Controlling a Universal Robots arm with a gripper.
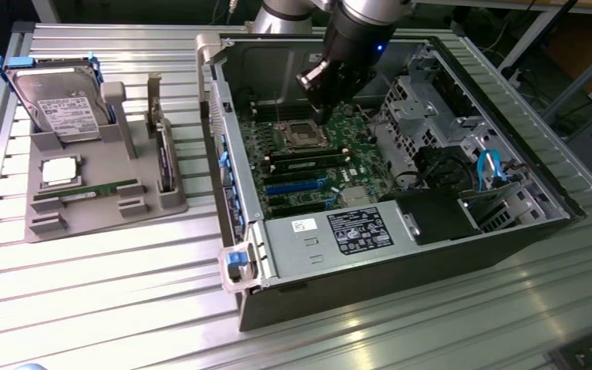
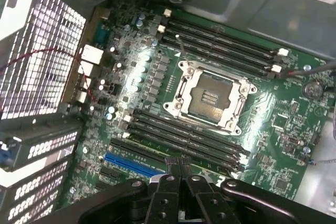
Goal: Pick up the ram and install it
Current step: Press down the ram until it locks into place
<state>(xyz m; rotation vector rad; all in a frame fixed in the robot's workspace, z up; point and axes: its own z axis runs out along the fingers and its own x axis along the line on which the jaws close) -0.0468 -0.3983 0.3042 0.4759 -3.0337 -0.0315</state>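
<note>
Ribbed metal bench [image 1: 90,293] carries an open PC case [image 1: 399,254] and a gray holder [image 1: 101,204]. From outside, I see one ram [image 1: 85,190] lying in the holder, at nine o'clock from the case. My gripper [image 1: 314,96] hangs over the motherboard [image 1: 322,173]. On the wrist camera, the gripper [image 2: 180,167] is closed, holding nothing, above the slots [image 2: 184,140] beside the empty CPU socket [image 2: 210,98].

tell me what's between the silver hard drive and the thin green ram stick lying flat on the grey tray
The square silver CPU chip, in the exterior view.
</note>
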